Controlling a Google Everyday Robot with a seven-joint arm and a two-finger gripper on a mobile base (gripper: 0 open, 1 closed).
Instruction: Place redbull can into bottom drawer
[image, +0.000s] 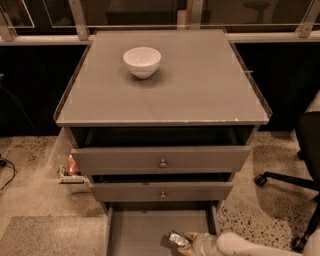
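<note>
— What's in front of you?
— Speckled floor (30, 175), then a grey cabinet (200, 90). Its bottom drawer (140, 232) is pulled out, and my gripper (186, 239) reaches in low from the right, over the front part of the drawer.
— And the can?
— The redbull can (177, 239) is clamped at the gripper's tip, inside the drawer's outline. I can't tell whether it touches the tray floor. I'd say the carrying is done, and setting down and release are left.
</note>
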